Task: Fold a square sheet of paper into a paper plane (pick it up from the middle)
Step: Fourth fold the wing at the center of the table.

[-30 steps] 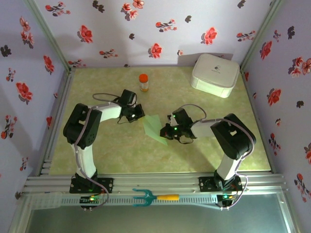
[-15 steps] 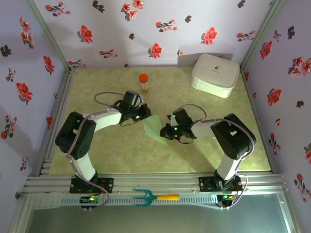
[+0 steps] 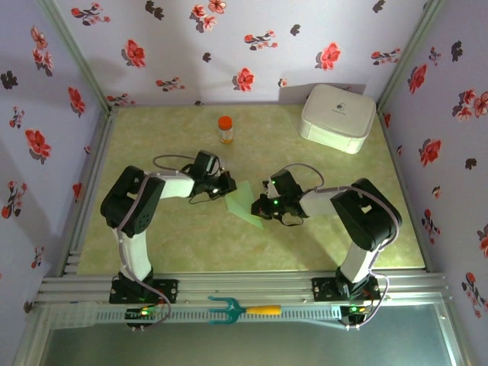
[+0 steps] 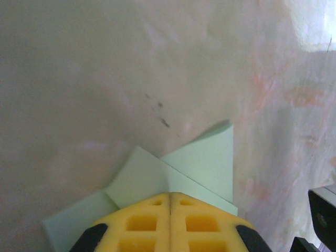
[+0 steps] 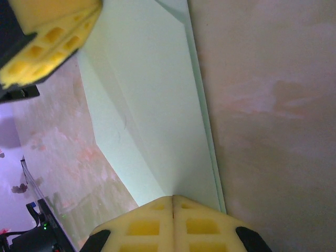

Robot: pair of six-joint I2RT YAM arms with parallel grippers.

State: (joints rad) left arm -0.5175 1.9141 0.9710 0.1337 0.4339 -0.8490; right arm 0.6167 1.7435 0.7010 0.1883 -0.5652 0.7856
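The left gripper (image 3: 227,187) has slid in onto the folded green paper (image 3: 245,200) in the middle of the table (image 3: 168,244) — fingers together, tips on its edge. The right gripper (image 3: 264,204), also closed, stays pressed on the opposite end — probably ready to flatten a crease.

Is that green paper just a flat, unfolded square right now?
No, in the left wrist view the green paper has flaps folded over one another, with clear crease lines between them.
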